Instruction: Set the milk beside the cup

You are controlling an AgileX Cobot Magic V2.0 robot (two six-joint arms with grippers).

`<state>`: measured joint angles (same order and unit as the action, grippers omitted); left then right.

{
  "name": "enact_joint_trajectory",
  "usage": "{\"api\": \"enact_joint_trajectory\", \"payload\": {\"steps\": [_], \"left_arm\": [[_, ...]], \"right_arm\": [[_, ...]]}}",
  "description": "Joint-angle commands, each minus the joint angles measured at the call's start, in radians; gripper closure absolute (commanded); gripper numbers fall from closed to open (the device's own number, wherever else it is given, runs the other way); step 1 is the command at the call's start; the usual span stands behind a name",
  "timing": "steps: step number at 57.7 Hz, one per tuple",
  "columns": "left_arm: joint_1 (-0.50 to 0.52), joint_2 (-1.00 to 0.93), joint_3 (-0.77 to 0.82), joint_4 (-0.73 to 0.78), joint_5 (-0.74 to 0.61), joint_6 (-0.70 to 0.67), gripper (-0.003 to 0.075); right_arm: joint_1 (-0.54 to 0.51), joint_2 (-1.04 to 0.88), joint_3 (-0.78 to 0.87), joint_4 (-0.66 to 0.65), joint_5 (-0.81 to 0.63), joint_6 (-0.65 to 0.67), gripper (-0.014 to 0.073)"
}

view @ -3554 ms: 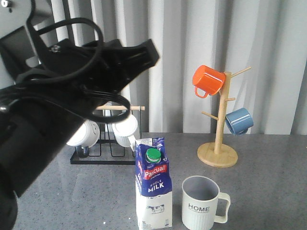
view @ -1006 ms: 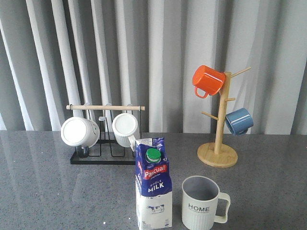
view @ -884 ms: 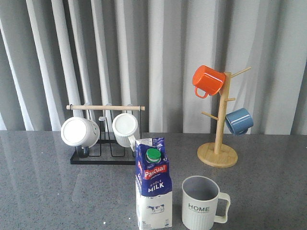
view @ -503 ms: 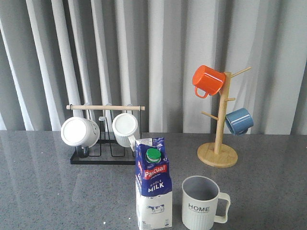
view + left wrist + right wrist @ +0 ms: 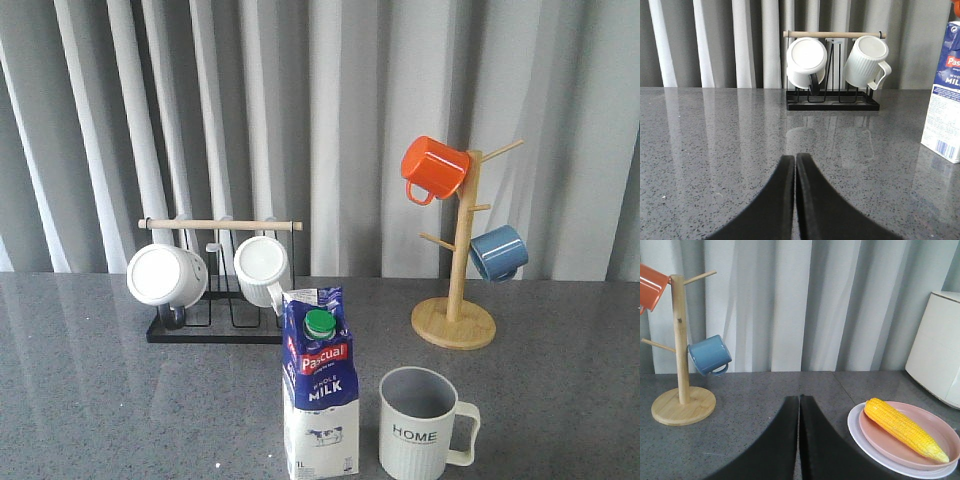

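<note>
**Mara:** What had changed over those last few seconds?

**Teo:** The left arm had gone from the front view. A few seconds earlier its dark bulk filled the left half of that view, above the rack; by this moment it had pulled clear, and nothing on the table had shifted in the final second.

**Mara:** And the milk (image 5: 320, 385)?

**Teo:** It stood upright near the front edge of the grey table (image 5: 120, 400), green cap toward the camera, just beside the cup (image 5: 422, 425) on the cup's left. A narrow gap showed between them, so they were near but not touching. The cup's handle pointed away from the carton.

**Mara:** The grippers?

**Teo:** The left gripper (image 5: 794, 165) had its fingers pressed together with nothing between them, held low over bare tabletop, the carton off at the edge of its view and the black rack (image 5: 832, 102) with its two white mugs ahead. The right gripper (image 5: 799, 407) was likewise closed and empty, facing the wooden mug tree (image 5: 681, 390) and a plate carrying a corn cob (image 5: 903, 429).

**Mara:** So what did that mean for the task?

**Teo:** By his reading, the placement looked finished: carton released, standing by the cup, both arms withdrawn.
</note>
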<state>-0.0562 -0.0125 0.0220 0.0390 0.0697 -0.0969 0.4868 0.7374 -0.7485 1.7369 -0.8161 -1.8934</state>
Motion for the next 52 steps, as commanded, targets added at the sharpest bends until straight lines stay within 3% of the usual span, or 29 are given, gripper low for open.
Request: {"api": "enact_joint_trajectory", "payload": {"steps": [1,13,21,27,32,37,47,52], "left_arm": [[0.0,-0.011,-0.015,0.001,-0.07,-0.003,0.0727],[0.0,-0.011,-0.015,0.001,-0.07,-0.003,0.0727],[0.0,-0.011,-0.015,0.001,-0.07,-0.003,0.0727],[0.0,-0.011,-0.015,0.001,-0.07,-0.003,0.0727],[0.0,-0.011,-0.015,0.001,-0.07,-0.003,0.0727],[0.0,-0.011,-0.015,0.001,-0.07,-0.003,0.0727],[0.0,-0.011,-0.015,0.001,-0.07,-0.003,0.0727],[0.0,-0.011,-0.015,0.001,-0.07,-0.003,0.0727]], "right_arm": [[-0.003,-0.005,-0.032,-0.058,0.018,-0.001,0.0597],[-0.003,-0.005,-0.032,-0.066,0.042,0.002,0.0597],[-0.003,-0.012,-0.032,-0.079,0.2,0.041,0.0597],[-0.003,-0.028,-0.029,-0.176,0.315,0.133,0.0597],[-0.024,-0.034,-0.029,-0.284,0.387,0.301,0.0597],[-0.111,-0.037,-0.021,-0.417,0.508,0.52,0.0597],[-0.318,-0.088,0.086,-0.919,0.783,1.072,0.0597],[-0.385,-0.131,0.152,-1.101,0.851,1.267,0.0597]]}}
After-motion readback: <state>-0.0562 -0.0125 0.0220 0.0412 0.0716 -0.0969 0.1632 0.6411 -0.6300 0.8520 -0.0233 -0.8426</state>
